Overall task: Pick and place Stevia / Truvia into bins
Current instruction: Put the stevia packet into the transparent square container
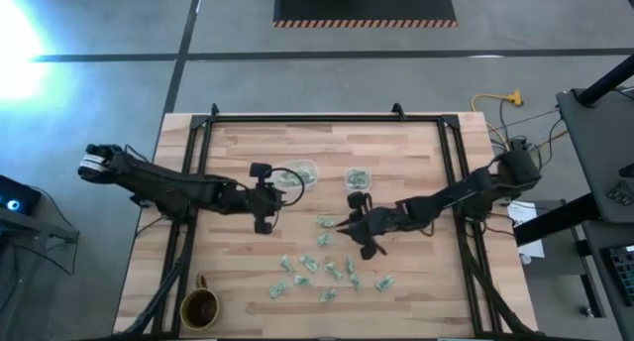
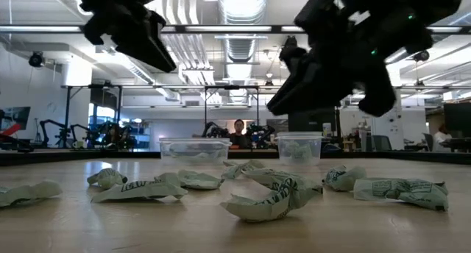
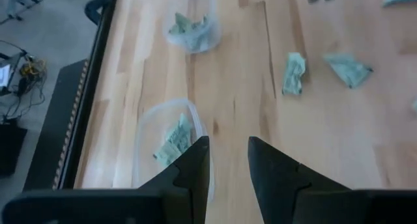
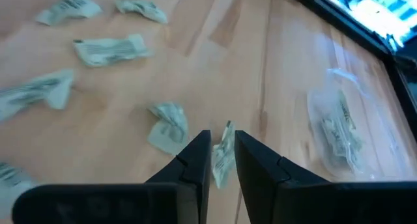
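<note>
Two clear bins point(image 1: 297, 172) are sitting at the table's far middle, each holding a few packets. The right gripper point(image 4: 221, 152) is hovering above the wood, its fingers pinching one Stevia packet point(image 4: 223, 160). The left gripper point(image 3: 228, 160) is hanging beside the wider bin, fingers slightly spread, gripping nothing. More loose packets point(image 1: 327, 272) are lying scattered nearer the front.

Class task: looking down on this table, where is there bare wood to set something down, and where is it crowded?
Bare wood: behind the two bins, and along the left edge above the mug. Crowded: the packets scattered front centre, under the right gripper.
</note>
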`<act>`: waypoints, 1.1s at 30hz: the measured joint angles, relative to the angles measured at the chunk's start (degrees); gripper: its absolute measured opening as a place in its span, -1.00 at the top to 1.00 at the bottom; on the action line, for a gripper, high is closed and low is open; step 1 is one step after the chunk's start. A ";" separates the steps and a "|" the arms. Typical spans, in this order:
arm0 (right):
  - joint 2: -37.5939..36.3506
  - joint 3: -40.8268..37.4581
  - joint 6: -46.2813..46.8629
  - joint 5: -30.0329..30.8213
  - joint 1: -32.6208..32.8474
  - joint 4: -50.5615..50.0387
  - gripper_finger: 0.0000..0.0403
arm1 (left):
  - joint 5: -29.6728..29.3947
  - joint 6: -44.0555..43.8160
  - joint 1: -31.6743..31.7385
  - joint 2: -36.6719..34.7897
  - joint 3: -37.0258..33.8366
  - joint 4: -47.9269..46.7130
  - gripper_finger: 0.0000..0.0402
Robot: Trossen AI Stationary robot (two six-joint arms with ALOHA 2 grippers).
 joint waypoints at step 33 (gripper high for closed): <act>13.60 13.35 7.75 -1.94 -5.08 -15.37 0.40 | -2.27 -9.79 -1.38 -5.16 -3.43 -8.88 0.55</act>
